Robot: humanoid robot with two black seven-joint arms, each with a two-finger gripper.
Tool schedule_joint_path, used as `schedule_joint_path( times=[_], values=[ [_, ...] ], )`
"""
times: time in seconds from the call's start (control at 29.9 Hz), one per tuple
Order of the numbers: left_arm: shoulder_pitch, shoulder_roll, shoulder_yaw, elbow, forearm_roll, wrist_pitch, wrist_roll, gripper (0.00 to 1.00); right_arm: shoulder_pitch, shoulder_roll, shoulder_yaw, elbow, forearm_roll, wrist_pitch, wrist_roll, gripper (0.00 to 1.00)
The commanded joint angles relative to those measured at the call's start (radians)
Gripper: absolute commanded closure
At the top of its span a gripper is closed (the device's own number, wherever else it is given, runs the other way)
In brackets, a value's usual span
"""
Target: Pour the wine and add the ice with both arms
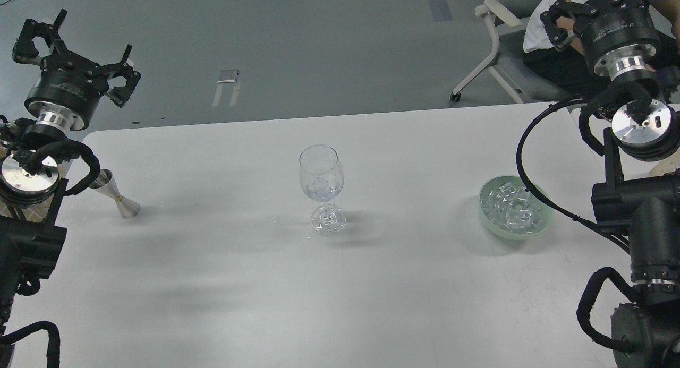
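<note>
Glass [321, 186]: upright at table [223, 283] centre; ice cube and a little clear wine inside.
Ice [511, 208]: piled in green bowl [542, 225], right of glass.
Jigger [118, 199]: left, near table edge.
Left gripper [79, 44]: far left, fingers spread, empty.
Right gripper [589, 4]: far right, partly cropped; cannot tell its state.
</note>
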Motion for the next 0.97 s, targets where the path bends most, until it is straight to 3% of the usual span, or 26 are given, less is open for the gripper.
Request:
schedule_joint_path(
  times=[0.0,0.94],
  values=[
    [-0.002,-0.006,0.003,0.0,0.0,0.001,0.0,0.02,0.001,0.0,0.001,-0.003,0.0,-0.001,-0.001,0.01],
    [-0.005,-0.012,0.009,0.0,0.0,0.003,0.0,0.02,-0.006,0.0,0.001,0.017,0.0,-0.004,-0.001,0.0]
  ],
)
